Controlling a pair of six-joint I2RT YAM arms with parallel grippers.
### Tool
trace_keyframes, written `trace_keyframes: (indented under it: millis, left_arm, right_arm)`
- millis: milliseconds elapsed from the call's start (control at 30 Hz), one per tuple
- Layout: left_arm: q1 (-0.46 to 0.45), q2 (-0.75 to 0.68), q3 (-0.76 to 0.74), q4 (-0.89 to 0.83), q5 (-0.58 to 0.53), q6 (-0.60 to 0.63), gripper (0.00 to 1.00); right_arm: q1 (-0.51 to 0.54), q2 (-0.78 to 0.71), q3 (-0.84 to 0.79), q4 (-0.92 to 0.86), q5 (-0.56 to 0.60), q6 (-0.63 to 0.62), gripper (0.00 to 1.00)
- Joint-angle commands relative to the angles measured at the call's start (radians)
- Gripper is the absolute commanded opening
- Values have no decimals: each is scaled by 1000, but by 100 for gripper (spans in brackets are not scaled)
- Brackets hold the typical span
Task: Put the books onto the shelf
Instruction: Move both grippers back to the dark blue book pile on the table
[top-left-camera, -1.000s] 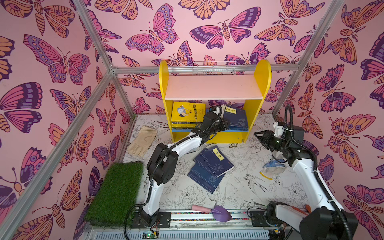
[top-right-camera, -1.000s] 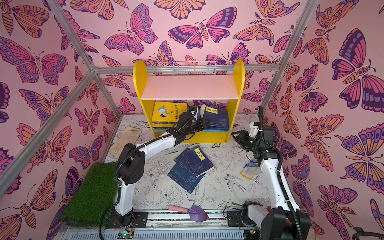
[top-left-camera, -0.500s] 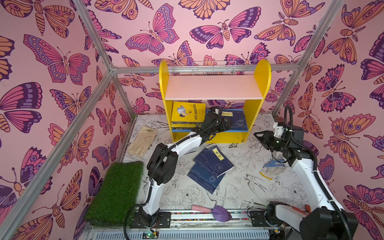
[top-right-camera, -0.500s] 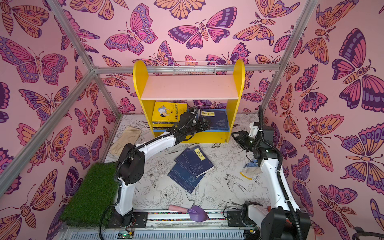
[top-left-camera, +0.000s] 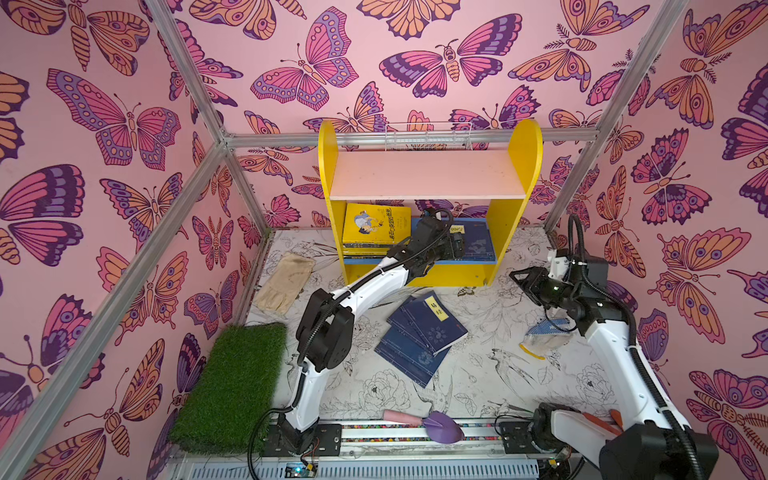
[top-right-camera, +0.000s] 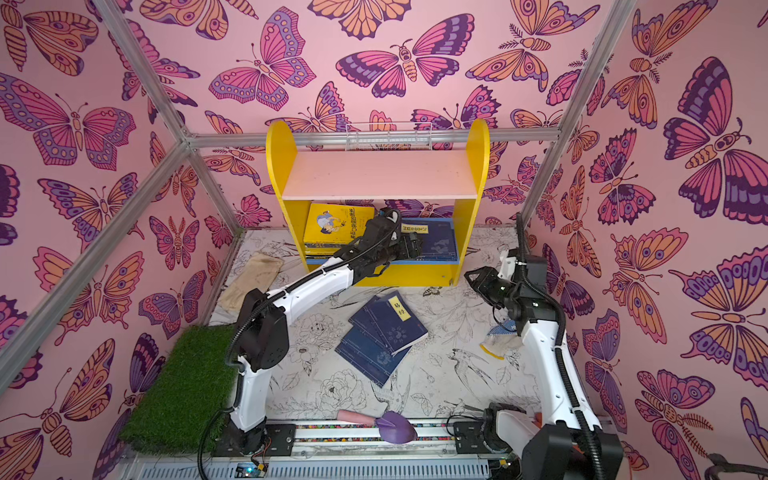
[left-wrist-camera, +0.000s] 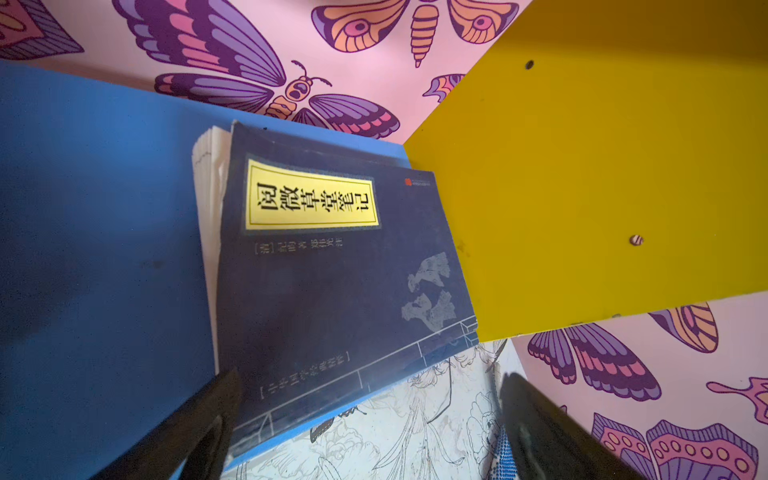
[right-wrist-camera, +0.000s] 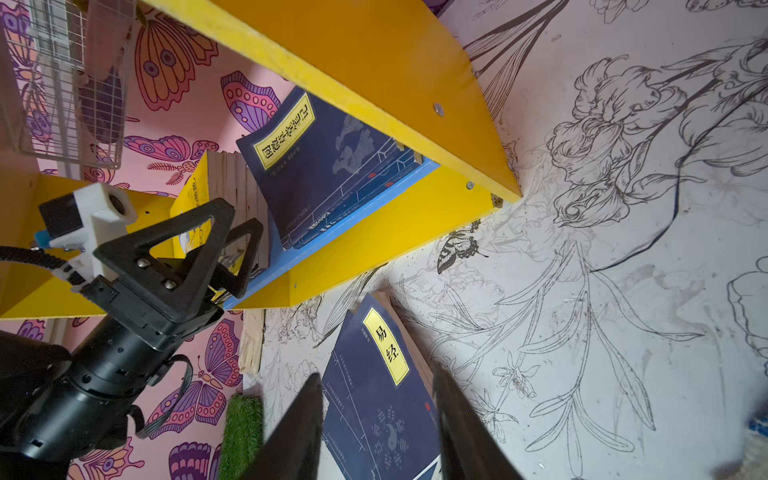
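Left pincer (top-left-camera: 456, 242), jaws spread wide and gripping nothing, reaches into the lower bay of the shelf (top-left-camera: 524, 166), over the near edge of a navy book (left-wrist-camera: 332, 270) that lies flat on the blue lower board (left-wrist-camera: 104, 249), close to the yellow side panel. A stack topped by yellow books (top-left-camera: 375, 224) occupies the other end of that board. Right pincer (top-left-camera: 519, 277), jaws parted and empty, hovers above the bench (top-left-camera: 490, 374) beside the shelf. Several navy books (top-left-camera: 424, 338) lie fanned on the bench in front of the shelf.
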Motion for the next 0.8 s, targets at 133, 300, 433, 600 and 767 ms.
trace_keyframes:
  millis: [133, 300, 433, 600, 767]
  left_arm:
    - [-33, -40, -10, -43, -26, 141, 99]
    - [-61, -255, -206, -35, -73, 258, 99]
    - [-51, -438, -442, -33, -11, 297, 100]
    - [-24, -536, -645, -106, 112, 330, 100]
    - [14, -454, -707, -102, 244, 320, 100]
  right_arm:
    - [84, -14, -57, -30, 61, -49, 43]
    - [278, 27, -99, -77, 110, -147, 44]
    - [375, 115, -128, -116, 29, -213, 45]
    - [420, 254, -141, -213, -103, -296, 52]
    - [448, 341, -175, -175, -180, -273, 68]
